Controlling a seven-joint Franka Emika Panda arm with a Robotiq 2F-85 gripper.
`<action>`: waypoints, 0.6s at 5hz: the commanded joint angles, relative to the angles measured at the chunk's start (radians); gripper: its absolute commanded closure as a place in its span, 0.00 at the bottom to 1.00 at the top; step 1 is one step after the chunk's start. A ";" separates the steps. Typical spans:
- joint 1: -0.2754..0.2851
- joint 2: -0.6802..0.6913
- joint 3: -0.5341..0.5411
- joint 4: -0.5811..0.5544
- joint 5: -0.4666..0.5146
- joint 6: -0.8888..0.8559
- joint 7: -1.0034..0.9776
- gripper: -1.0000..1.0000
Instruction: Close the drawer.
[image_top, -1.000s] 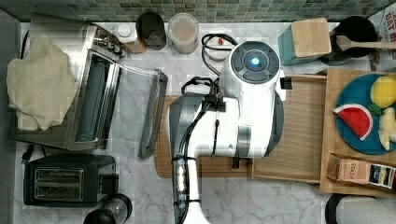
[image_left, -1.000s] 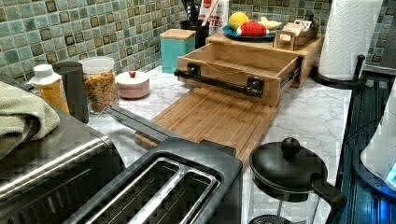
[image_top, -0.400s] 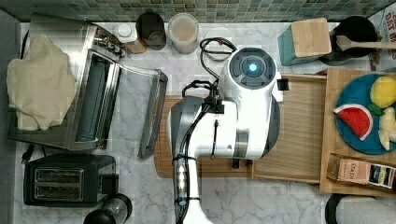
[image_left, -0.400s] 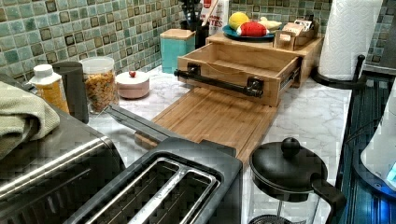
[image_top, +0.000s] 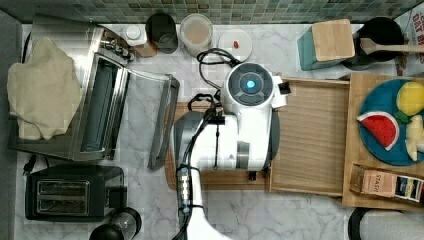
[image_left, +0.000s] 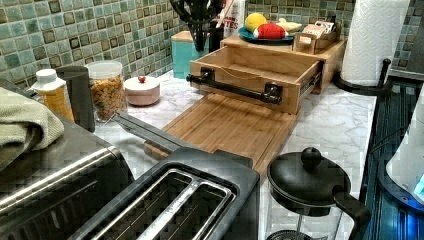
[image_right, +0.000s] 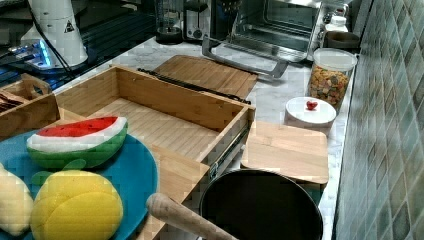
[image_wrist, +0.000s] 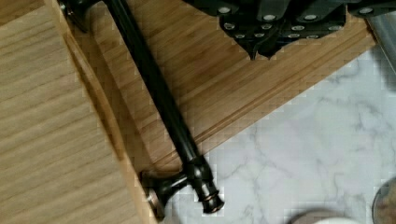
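The drawer is a shallow light-wood tray and stands pulled out from the wooden box, with nothing in it. Its long black bar handle faces the cutting board. My white arm hangs over the drawer's front edge and hides the handle in the top view. In the wrist view my gripper is above the cutting board, beside the handle and apart from it. Its fingers are shut with nothing between them.
A toaster oven with its door open lies to the top view's left, and a black toaster sits below it. The box top bears a blue plate of toy fruit. A teal container, jars and a black pot stand around.
My arm has shifted toward the top view's left and downward, away from the drawer's inside and over its front edge. The drawer has not moved.
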 joint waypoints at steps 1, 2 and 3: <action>0.024 0.019 0.047 -0.170 -0.089 0.149 -0.252 1.00; 0.004 0.030 0.028 -0.249 -0.104 0.297 -0.320 1.00; -0.013 0.062 0.007 -0.235 -0.120 0.317 -0.353 1.00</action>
